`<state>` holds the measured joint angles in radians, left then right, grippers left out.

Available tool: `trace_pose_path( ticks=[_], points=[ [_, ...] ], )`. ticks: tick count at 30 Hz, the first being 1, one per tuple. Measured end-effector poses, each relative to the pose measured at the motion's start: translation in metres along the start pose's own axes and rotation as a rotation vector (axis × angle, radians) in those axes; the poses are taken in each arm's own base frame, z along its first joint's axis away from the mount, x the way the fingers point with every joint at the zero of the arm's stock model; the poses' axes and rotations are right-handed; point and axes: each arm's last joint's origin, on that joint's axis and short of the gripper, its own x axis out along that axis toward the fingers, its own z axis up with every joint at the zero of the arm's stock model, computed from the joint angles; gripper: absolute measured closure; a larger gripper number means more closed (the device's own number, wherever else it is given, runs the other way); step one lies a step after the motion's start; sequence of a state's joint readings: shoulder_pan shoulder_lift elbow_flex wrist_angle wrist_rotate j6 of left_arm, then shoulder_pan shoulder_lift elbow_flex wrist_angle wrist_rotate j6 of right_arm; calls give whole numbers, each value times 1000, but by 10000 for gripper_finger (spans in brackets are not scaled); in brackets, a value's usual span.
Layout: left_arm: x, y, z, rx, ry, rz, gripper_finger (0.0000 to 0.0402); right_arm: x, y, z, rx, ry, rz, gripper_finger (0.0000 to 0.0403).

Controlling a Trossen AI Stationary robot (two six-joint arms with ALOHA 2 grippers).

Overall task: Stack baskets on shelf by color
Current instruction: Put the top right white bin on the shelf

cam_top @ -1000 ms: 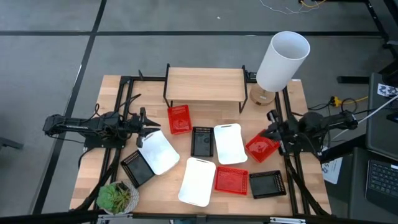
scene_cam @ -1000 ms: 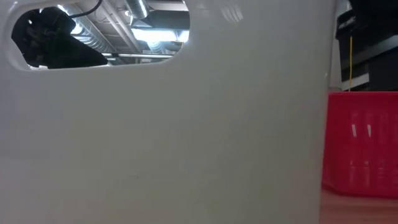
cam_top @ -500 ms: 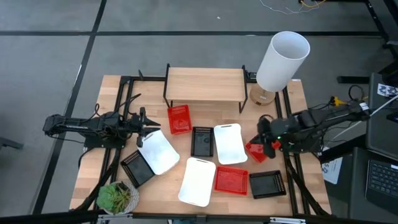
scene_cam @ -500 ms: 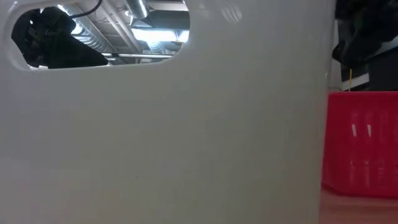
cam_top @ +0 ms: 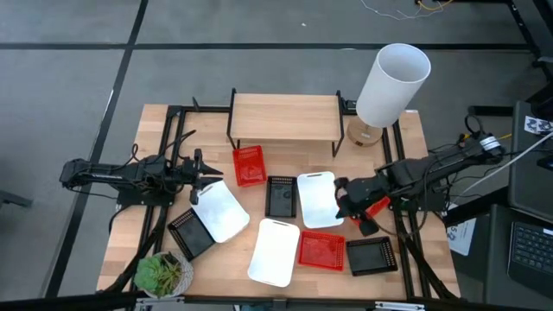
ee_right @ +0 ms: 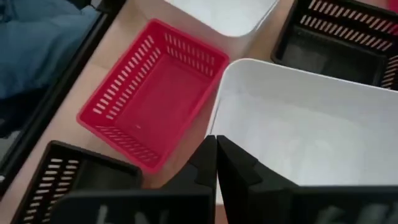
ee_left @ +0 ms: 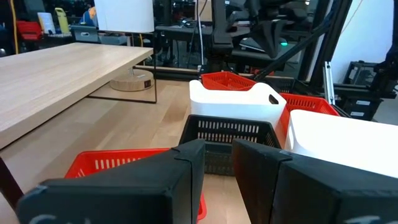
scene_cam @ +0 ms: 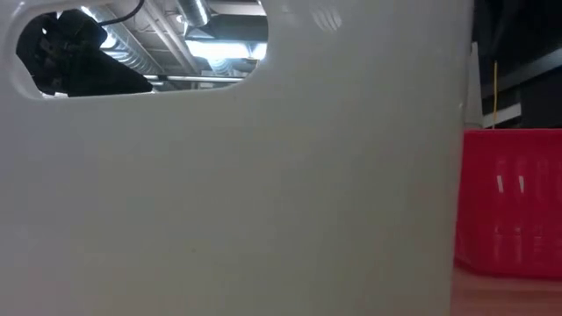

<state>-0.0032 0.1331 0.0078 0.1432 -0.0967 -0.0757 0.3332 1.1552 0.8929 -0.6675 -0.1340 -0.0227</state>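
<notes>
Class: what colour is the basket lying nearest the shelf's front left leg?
Red: the basket by the shelf, best seen in the high view.

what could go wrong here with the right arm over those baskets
The right gripper hangs with fingers shut beside a white basket; coming down like that, it could shove the basket instead of gripping it. A red basket lies partly under the arm, and baskets are packed close, so a nudge may scatter them.
</notes>
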Motion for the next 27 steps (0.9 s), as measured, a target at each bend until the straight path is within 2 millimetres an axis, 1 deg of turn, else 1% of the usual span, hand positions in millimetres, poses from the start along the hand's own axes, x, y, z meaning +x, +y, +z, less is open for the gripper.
trace_pose_path(
  ticks=[4, 6, 8, 11, 14, 17, 22, 27],
  points=[
    [0, 0, 0, 0, 0, 0, 327, 10, -2, 7, 82, 3, -10, 388],
    [0, 0, 0, 1, 0, 0, 327, 16, -4, 8, 129, 16, -14, 377],
    [0, 0, 0, 6, 0, 0, 327, 24, -8, 7, 184, 49, -19, 356],
    [0, 0, 0, 7, 0, 0, 327, 35, -13, 5, 235, 94, -34, 314],
    [0, 0, 0, 7, 0, 0, 327, 44, -16, 4, 243, 126, -39, 273],
    [0, 0, 0, 7, 0, 0, 327, 49, -16, 3, 224, 147, -37, 247],
    [0, 0, 0, 7, 0, 0, 327, 55, -17, 2, 203, 170, -29, 236],
    [0, 0, 0, 8, 0, 0, 327, 61, -13, 0, 234, 210, 47, 236]
  ],
)
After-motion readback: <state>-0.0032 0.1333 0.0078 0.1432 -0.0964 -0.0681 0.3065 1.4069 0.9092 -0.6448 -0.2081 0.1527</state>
